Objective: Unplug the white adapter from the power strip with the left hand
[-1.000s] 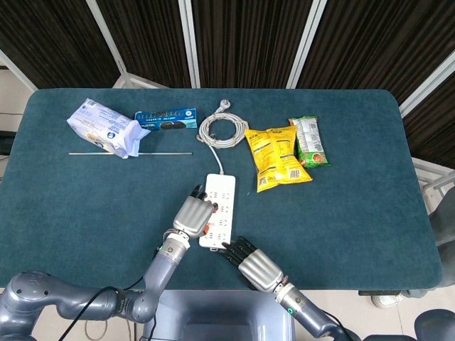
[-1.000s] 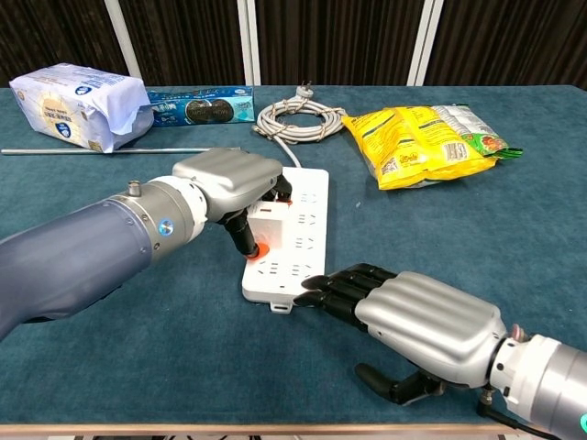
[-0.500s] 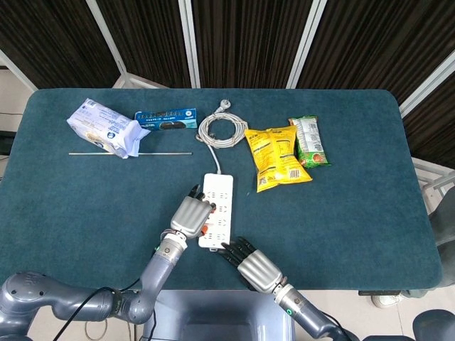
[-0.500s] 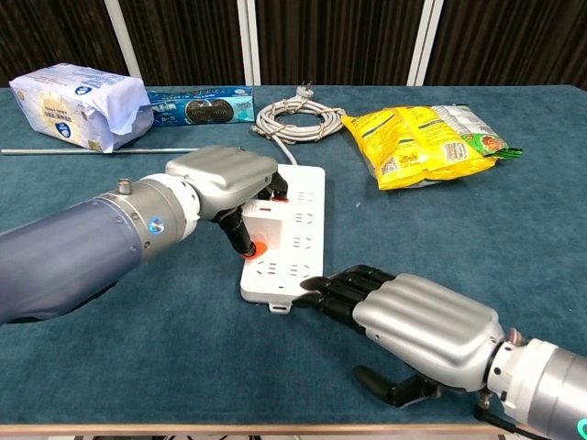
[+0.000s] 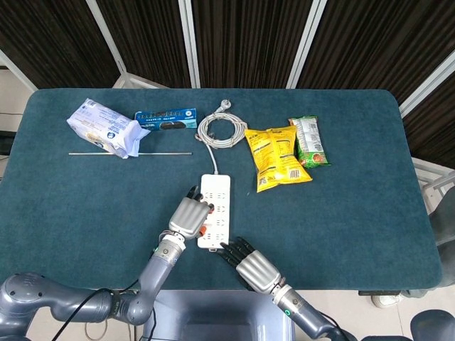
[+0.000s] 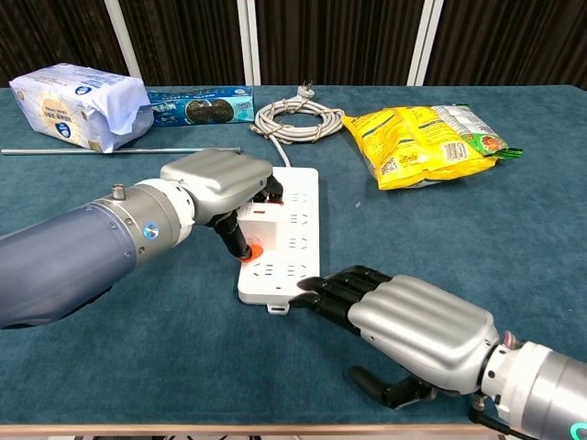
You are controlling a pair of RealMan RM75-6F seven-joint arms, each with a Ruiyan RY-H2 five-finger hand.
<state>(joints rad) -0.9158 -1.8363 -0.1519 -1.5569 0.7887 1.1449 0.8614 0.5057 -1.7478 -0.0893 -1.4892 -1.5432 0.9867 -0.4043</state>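
White adapter (image 6: pixel 260 218): seated in power strip (image 6: pixel 292 240) near counter's middle, gripped by left hand (image 6: pixel 217 180). Right hand (image 6: pixel 404 316): fingers extended, empty, tips at strip's near end. Risk: strip lifting with adapter if unbraced.

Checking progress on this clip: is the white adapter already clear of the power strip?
No: the white adapter still sits on the power strip, with the left hand gripping it.
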